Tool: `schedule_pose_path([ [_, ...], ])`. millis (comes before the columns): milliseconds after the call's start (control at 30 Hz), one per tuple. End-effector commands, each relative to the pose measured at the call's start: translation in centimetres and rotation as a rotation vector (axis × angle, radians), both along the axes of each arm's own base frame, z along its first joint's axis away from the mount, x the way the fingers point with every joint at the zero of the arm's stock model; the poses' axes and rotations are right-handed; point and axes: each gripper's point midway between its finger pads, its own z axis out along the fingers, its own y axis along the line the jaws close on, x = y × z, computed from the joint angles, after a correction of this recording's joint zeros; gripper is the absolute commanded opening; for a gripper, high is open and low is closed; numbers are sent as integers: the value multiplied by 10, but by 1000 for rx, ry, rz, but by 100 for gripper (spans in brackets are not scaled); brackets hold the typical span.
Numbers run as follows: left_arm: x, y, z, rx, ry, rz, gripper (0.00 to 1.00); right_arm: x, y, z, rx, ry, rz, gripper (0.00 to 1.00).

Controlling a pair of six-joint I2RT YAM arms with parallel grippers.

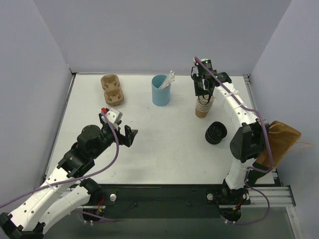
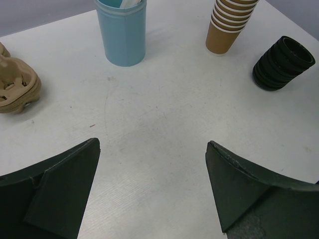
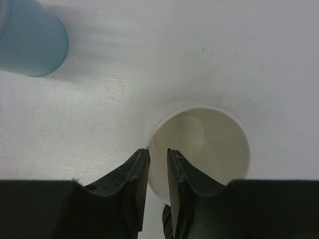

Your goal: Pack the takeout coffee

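Note:
No lidded tan-brown coffee cup shows in any view. A stack of brown paper cups point(image 1: 203, 107) stands at the back right; it also shows in the left wrist view point(image 2: 227, 25). My right gripper point(image 1: 204, 92) sits on top of the stack. In the right wrist view its jaws point(image 3: 158, 155) straddle the near rim of the top cup point(image 3: 209, 144), one finger inside and one outside, nearly closed on the wall. A stack of black lids point(image 1: 216, 132) lies in front of the cups. My left gripper point(image 1: 129, 135) is open and empty above bare table point(image 2: 152, 189).
A light-blue cup with white sticks point(image 1: 160, 90) stands at back centre. A tan pulp cup carrier point(image 1: 111, 90) lies at back left. A brown paper bag point(image 1: 280, 140) sits off the table's right edge. Grey walls enclose the table.

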Motion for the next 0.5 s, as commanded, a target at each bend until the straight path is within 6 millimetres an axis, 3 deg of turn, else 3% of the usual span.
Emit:
schedule_pose_path([
  [0, 0, -5, 13, -27, -40, -21, 97, -6, -1, -10, 11, 39, -4, 24],
  [467, 0, -5, 12, -24, -38, -21, 97, -6, 2, -13, 38, 51, 7, 23],
])
